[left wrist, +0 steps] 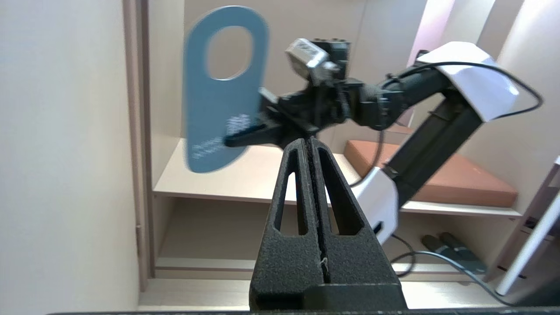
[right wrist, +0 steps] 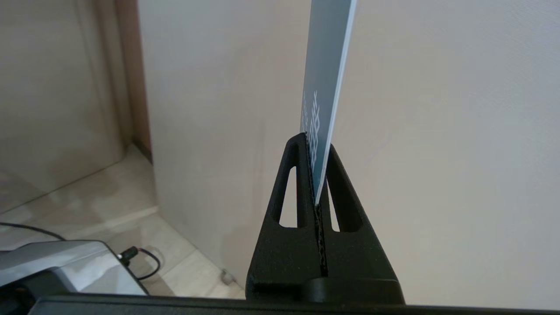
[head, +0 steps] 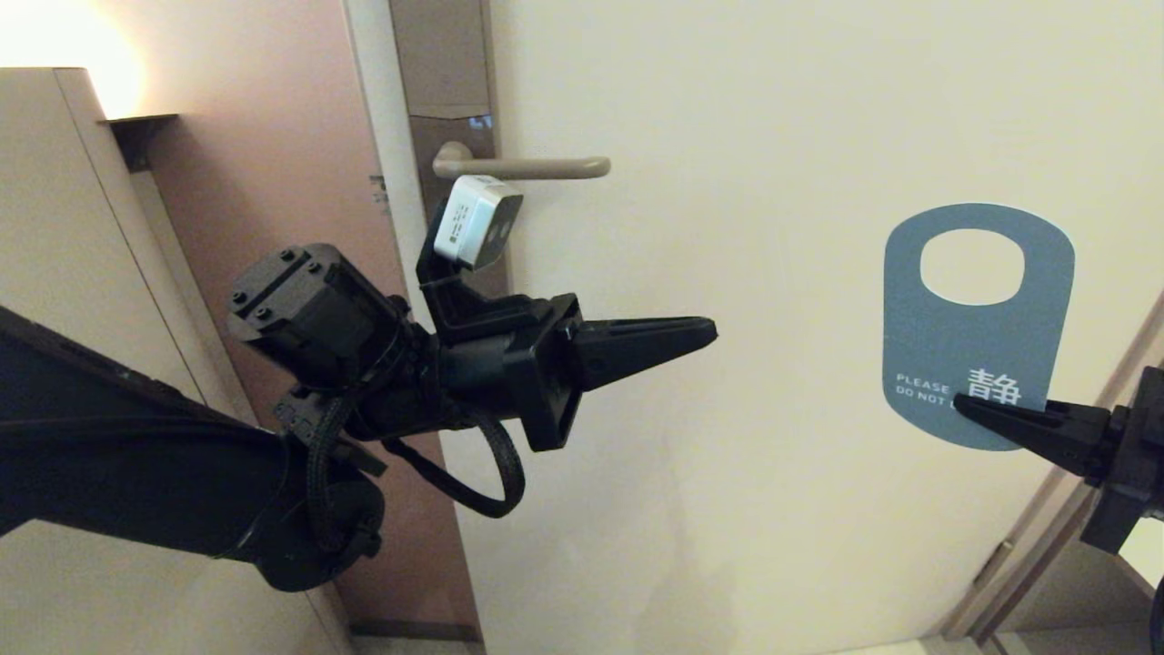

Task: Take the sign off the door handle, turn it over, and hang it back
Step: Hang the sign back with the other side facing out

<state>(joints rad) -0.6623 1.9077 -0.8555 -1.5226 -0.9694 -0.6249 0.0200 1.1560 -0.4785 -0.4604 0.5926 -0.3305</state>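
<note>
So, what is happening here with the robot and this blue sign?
The right claw holds the blue sign by its lower edge, upright in front of the door, away from the door handle, which is bare. The blue "do not disturb" face points toward the robot. The left claw is shut on nothing, below the handle, pointing toward the sign.

matte black tapered slotted fingers (left wrist: 321,205), braided cable (head: 496,473), white forearm covers (left wrist: 474,83).

A flat brown cushion (left wrist: 437,175) lies on the pale shelf (left wrist: 245,181). Below it, two dark slippers (left wrist: 455,251) and a black cable (left wrist: 437,258) lie on the floor (left wrist: 197,297).
</note>
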